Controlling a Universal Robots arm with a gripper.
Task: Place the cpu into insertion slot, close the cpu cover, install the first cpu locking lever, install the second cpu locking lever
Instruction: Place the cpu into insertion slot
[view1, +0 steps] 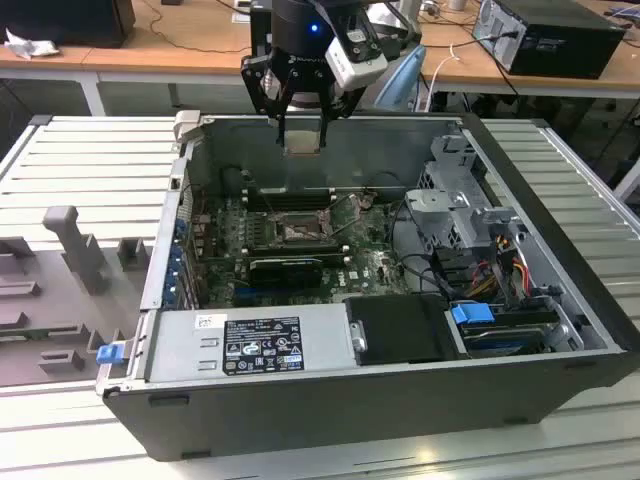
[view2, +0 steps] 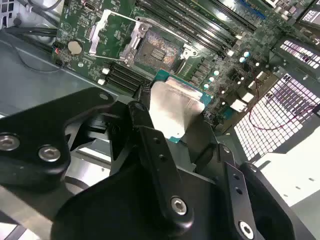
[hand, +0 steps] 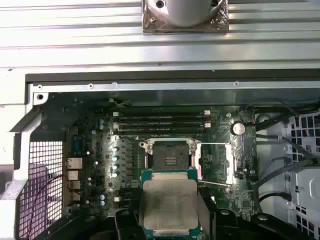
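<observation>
Gripper (view1: 303, 130) hung over the open case (view1: 330, 415), jaws pinching the cpu (view1: 303, 141) by two opposite edges, metal top facing the first wrist view. In the exterior view the cpu sat at 12 o'clock from the slot (view1: 297, 232), well apart from it. Slot was bare, pin field exposed. Cover (hand: 230, 165) was flipped open beside the slot.

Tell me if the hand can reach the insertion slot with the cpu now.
Probably yes: the hand holds the cpu above the open case, the cpu cover stands open, and the insertion slot lies bare.
</observation>
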